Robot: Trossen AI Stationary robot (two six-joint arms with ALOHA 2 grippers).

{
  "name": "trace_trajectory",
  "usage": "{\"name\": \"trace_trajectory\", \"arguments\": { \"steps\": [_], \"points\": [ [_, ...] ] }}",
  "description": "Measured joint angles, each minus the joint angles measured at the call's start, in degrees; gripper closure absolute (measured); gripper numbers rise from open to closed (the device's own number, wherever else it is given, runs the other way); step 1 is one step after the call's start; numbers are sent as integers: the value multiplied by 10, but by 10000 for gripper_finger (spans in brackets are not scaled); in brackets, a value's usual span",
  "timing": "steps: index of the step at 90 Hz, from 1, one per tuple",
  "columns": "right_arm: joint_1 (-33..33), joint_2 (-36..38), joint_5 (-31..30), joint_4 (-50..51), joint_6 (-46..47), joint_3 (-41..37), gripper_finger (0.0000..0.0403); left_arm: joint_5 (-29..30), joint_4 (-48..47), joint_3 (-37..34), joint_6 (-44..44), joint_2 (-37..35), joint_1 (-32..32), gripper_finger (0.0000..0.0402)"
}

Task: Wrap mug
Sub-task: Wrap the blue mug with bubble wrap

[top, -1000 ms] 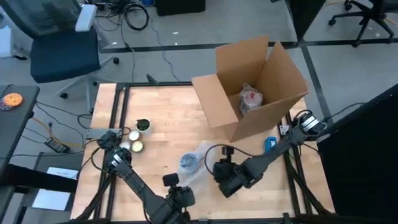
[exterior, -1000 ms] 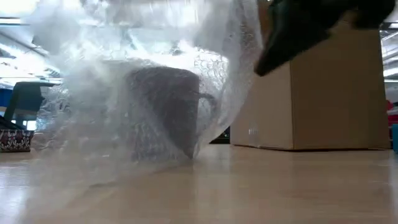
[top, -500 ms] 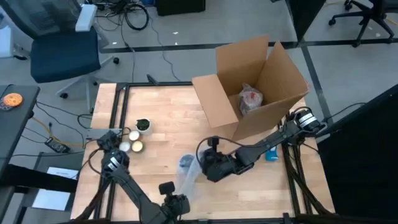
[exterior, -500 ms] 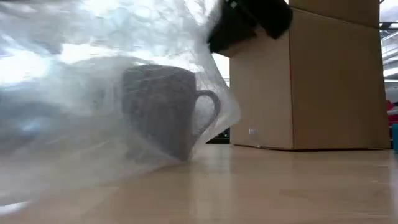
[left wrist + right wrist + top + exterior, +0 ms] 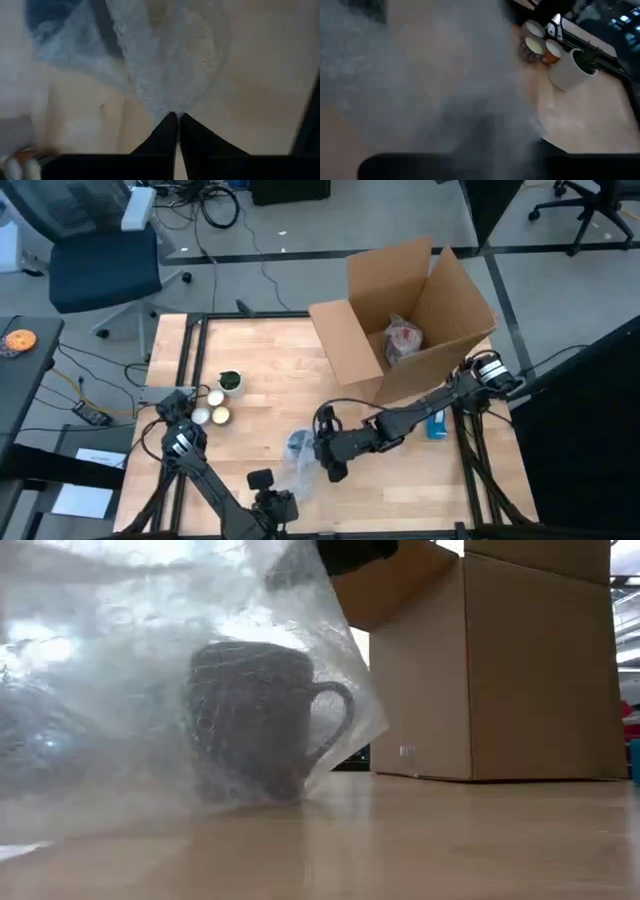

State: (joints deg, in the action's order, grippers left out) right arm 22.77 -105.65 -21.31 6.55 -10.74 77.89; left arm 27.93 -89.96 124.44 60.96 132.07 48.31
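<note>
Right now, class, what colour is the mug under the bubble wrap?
The mug looks dark grey through the clear bubble wrap; the low view shows it best.

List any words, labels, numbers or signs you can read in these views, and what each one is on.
No text can be read in any view.
Cardboard box: a small pale mark low on its side, too small to read.
Wrapped item inside the box: red and white print, too blurred to read.
Small blue object beside the box: no legible label.
Mug under the bubble wrap: no print visible.
</note>
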Motion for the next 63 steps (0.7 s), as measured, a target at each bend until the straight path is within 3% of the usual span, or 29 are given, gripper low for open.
{"name": "trace_trajectory", "arguments": {
  "steps": [27,63],
  "points": [
    [-26,-19,95,3,5,0,403,50,-1,0,-86,0,-30,402],
    [-44,-48,151,-10,1,0,403,106,-1,-1,-142,0,-45,402]
  ]
}}
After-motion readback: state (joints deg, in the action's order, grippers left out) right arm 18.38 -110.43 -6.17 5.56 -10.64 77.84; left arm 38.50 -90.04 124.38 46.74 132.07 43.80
